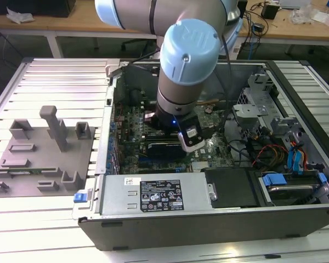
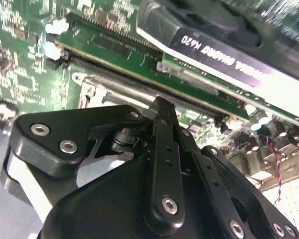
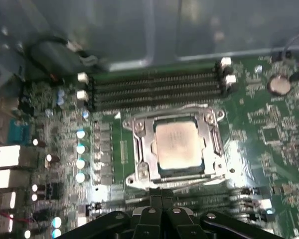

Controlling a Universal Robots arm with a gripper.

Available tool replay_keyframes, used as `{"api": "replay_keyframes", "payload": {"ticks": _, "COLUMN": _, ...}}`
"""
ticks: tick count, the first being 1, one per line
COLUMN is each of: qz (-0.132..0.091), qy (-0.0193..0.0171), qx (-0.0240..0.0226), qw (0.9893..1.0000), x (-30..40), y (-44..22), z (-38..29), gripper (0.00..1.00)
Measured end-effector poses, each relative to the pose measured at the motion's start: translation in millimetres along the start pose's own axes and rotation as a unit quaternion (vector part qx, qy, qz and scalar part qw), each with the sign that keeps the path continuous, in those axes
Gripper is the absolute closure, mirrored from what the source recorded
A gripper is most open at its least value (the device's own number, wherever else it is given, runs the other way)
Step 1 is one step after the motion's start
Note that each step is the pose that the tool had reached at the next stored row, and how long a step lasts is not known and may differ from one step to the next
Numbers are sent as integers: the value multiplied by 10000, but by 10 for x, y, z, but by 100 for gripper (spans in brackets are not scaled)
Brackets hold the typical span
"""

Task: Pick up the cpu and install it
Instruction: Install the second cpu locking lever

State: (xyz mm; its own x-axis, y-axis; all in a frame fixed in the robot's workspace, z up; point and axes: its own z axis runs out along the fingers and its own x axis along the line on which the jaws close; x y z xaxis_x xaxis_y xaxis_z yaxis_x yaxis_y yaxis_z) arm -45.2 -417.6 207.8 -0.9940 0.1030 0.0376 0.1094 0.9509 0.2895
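The arm (image 1: pixel 186 71) is reaching down into the open PC case (image 1: pixel 219 219), and its wrist blocks the middle of the motherboard (image 1: pixel 132 118) in the exterior view. The gripper (image 2: pixel 162 107) sits low over the board. In the second wrist view the black fingers (image 2: pixel 164 144) look pressed together into one narrow tip with nothing between them, right in front of a long slot (image 2: pixel 139 87) and a green card edge (image 2: pixel 199 77).

The cpu (image 3: pixel 178 144) is in the socket (image 3: pixel 174 147) – in the first wrist view its pale silver top sits flat inside the metal frame, centred, and the gripper (image 3: pixel 159 211) is just beside the socket's near edge, apart from the chip. I can't tell if the frame is latched.

Stuff crowding the spot:
- four empty memory slots (image 3: pixel 157 89) with white clips just behind the socket
- a row of round capacitors (image 3: pixel 80 154) to one side
- a coin battery (image 3: pixel 277 85) off to the other side
- a black-shrouded card (image 2: pixel 219 30) right next to the fingers in the second wrist view

Outside the board – the power supply (image 1: pixel 153 194) lies along the case's near wall, a drive bay with blue tabs (image 1: pixel 274 179) and a tangle of cables (image 1: pixel 263 150) sit toward the exterior view's right. A grey tray (image 1: pixel 44 148) with upright holders is well apart on the table (image 1: pixel 38 230), on the exterior view's left.
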Motion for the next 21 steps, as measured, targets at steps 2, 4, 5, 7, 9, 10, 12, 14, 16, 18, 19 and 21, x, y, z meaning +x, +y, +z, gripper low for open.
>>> {"api": "replay_keyframes", "payload": {"ticks": 2, "qz": 2, "qy": -25, "qx": 224, "qw": 9997, "x": 3, "y": 25, "z": -22, "gripper": 89}}
{"api": "replay_keyframes", "payload": {"ticks": 4, "qz": 2, "qy": -37, "qx": 331, "qw": 9994, "x": 6, "y": 44, "z": -70, "gripper": 89}}
{"api": "replay_keyframes", "payload": {"ticks": 5, "qz": 3, "qy": -42, "qx": 386, "qw": 9992, "x": 8, "y": 62, "z": -118, "gripper": 89}}
{"api": "replay_keyframes", "payload": {"ticks": 7, "qz": 2, "qy": -48, "qx": 442, "qw": 9990, "x": 11, "y": 89, "z": -196, "gripper": 89}}
{"api": "replay_keyframes", "payload": {"ticks": 9, "qz": 3, "qy": -56, "qx": 509, "qw": 9987, "x": 18, "y": 138, "z": -350, "gripper": 89}}
{"api": "replay_keyframes", "payload": {"ticks": 10, "qz": 3, "qy": -59, "qx": 536, "qw": 9985, "x": 20, "y": 158, "z": -415, "gripper": 89}}
{"api": "replay_keyframes", "payload": {"ticks": 12, "qz": 5, "qy": -74, "qx": 669, "qw": 9977, "x": 23, "y": 181, "z": -487, "gripper": 89}}
{"api": "replay_keyframes", "payload": {"ticks": 14, "qz": 3, "qy": -76, "qx": 695, "qw": 9976, "x": 22, "y": 181, "z": -487, "gripper": 89}}
{"api": "replay_keyframes", "payload": {"ticks": 16, "qz": 6, "qy": -80, "qx": 724, "qw": 9973, "x": 27, "y": 214, "z": -477, "gripper": 89}}
{"api": "replay_keyframes", "payload": {"ticks": 18, "qz": 3, "qy": -90, "qx": 823, "qw": 9966, "x": 36, "y": 306, "z": -449, "gripper": 89}}
{"api": "replay_keyframes", "payload": {"ticks": 19, "qz": -6, "qy": -88, "qx": 833, "qw": 9965, "x": 39, "y": 330, "z": -436, "gripper": 89}}
{"api": "replay_keyframes", "payload": {"ticks": 21, "qz": -42, "qy": -82, "qx": 836, "qw": 9965, "x": 44, "y": 348, "z": -392, "gripper": 89}}
